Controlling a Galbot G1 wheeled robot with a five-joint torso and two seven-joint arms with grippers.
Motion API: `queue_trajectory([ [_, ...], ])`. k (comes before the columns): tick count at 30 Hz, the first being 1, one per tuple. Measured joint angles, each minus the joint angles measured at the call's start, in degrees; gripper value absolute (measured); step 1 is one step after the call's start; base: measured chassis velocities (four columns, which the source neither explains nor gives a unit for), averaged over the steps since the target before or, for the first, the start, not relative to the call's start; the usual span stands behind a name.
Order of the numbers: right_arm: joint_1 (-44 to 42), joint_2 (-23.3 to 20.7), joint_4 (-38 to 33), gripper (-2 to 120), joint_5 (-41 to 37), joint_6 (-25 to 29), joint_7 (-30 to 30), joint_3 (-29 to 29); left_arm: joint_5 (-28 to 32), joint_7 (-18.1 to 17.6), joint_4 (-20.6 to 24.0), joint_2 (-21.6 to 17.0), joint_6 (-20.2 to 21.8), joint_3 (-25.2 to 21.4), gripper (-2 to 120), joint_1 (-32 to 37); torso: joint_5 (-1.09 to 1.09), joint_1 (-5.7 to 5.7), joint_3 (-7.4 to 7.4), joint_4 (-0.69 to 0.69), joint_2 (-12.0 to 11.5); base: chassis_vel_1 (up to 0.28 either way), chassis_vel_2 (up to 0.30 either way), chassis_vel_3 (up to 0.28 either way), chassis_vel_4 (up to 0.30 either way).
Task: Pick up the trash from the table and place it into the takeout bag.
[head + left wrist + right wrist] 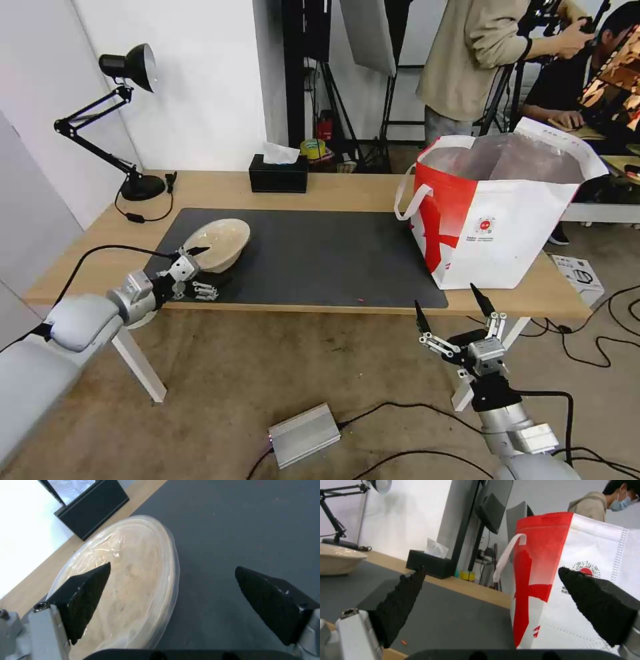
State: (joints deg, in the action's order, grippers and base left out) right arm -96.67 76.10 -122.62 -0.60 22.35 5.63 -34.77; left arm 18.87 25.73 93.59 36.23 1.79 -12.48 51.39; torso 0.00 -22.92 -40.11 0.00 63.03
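While the beige bowl (218, 244) remains on the tabletop (347, 190), tilted on the mat, our left gripper (195, 270) straddles its rim with fingers wide, nothing held, the right gripper (452, 308) waiting open below the bag (497, 213).

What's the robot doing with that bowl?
The robot is tidying up. Its left gripper is open at the near edge of the beige bowl on the dark mat, one finger over the bowl, not squeezing it. The right gripper hangs open in front of the table, beside the red-and-white bag. The bag stands open on the table's right end. A tissue box and lamp sit at the back.
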Motion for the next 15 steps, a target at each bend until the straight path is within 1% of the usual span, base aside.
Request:
queue_trajectory([
  [15, 0.0, 0.0, 0.0, 100, 0.0, 0.0, 0.0, 0.0, -1.4, -0.3, -3.1, 1.9, -0.1, 2.7, 100, -3.0, 0.0, 0.0, 0.0, 0.0, 0.0, 0.0, 0.0, 0.0, 0.0],
])
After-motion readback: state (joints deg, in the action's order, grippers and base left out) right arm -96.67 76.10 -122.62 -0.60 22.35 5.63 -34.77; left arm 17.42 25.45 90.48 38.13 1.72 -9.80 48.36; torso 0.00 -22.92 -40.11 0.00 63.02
